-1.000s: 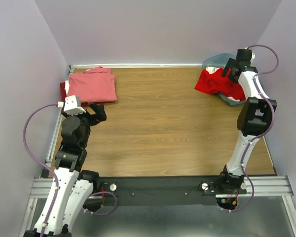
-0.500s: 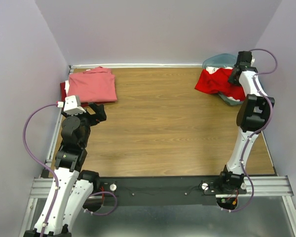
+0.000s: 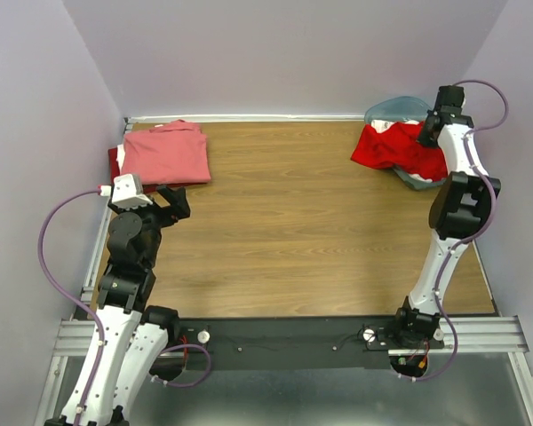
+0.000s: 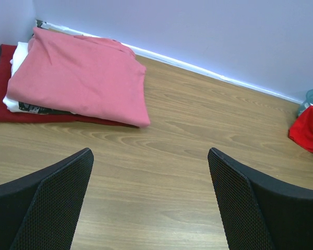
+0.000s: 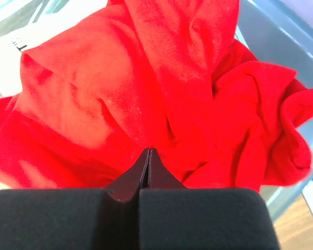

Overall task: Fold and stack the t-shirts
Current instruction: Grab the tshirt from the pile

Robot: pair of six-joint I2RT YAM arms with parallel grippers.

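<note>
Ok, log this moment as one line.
left hand: open, above table | right hand: shut on bright red t-shirt | salmon-pink t-shirt: tops stack

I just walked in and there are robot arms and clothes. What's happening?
Two robot arms are folding and stacking shirts. The right gripper is pinched shut on a crumpled bright red cloth t-shirt, which lies heaped over a see-through teal plastic bin at the far right of the wooden table. The left gripper hangs open above the table, holding nothing. In the far left corner is a folded pile: a salmon-pink t-shirt on top, a white shirt and a darker red shirt beneath.
</note>
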